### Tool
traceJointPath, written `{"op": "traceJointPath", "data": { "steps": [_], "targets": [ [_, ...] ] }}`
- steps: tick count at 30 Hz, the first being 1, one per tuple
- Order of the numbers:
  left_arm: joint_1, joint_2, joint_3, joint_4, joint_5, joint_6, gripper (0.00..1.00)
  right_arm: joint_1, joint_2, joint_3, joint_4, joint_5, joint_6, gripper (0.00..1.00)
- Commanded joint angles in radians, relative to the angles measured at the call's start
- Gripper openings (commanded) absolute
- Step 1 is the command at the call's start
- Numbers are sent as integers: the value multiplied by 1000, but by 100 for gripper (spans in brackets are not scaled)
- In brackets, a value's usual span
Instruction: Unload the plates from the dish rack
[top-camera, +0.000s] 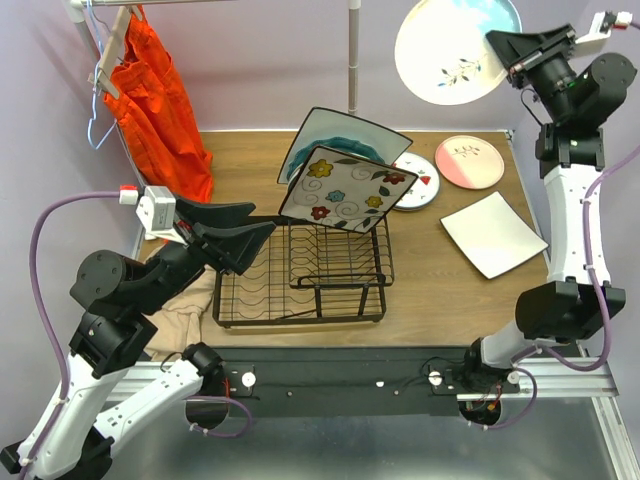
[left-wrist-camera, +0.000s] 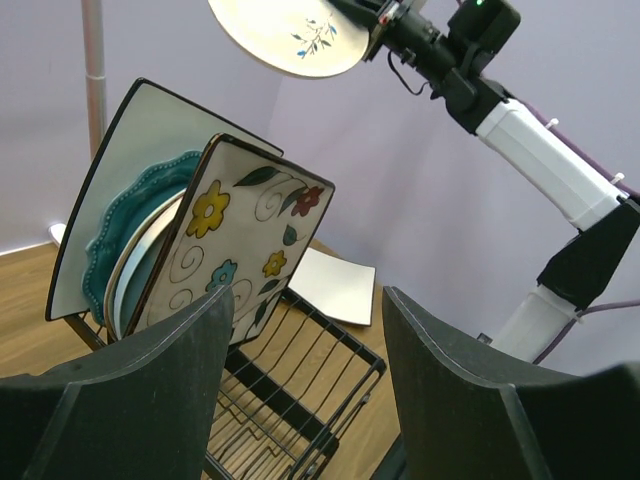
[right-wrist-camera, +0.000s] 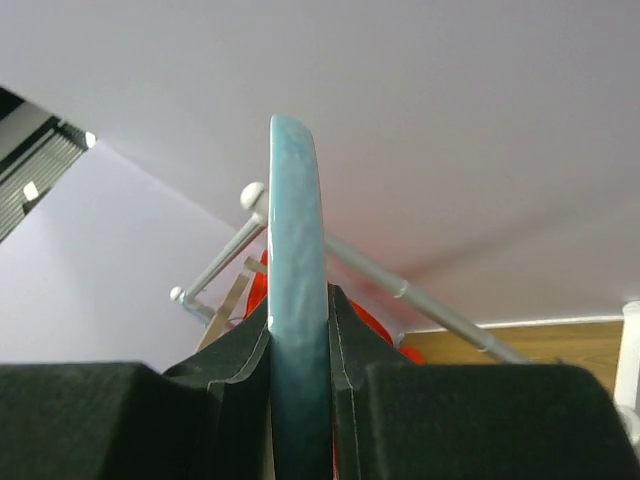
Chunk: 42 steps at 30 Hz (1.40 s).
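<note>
One round plate (top-camera: 458, 50) with a small leaf picture on it is held high up, well above the table (top-camera: 430, 290). It is clamped by its rim in the right jaws. In the right wrist view its blue-green edge (right-wrist-camera: 297, 250) is seen standing straight up between them.

The left jaws are spread wide apart, and nothing is held in them. Just ahead of them the black wire dish rack (top-camera: 300, 290) is seen. At least three plates are stood in its raised part, tipped back away from the left jaws. The square flower plate (top-camera: 348, 188) is nearest to the left jaws. A dark teal scalloped plate (left-wrist-camera: 120, 230) is tucked behind it, and a big square pale plate (left-wrist-camera: 150, 120) is at the very back.

Far below the right jaws, three more plates are laid flat on the table: a round red-fruit plate (top-camera: 420, 185), a round pink plate (top-camera: 470, 162) and a square white plate (top-camera: 494, 234).

An orange garment (top-camera: 155, 105) is hung past the left jaws, by the wall.
</note>
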Motion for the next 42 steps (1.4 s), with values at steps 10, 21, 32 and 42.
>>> {"op": "traceJointPath", "data": {
  "steps": [10, 21, 32, 42],
  "targets": [
    [6, 4, -35, 19, -6, 17, 70, -193, -176, -344, 294, 172, 140, 1],
    [4, 36, -114, 82, -24, 70, 70, -227, -35, -559, 385, 257, 102, 1],
    [6, 39, -148, 94, -41, 107, 70, -227, 248, -592, 578, 340, 87, 1],
    [4, 22, -129, 66, -52, 124, 70, -227, 414, -533, 584, 476, 57, 1]
  ]
}}
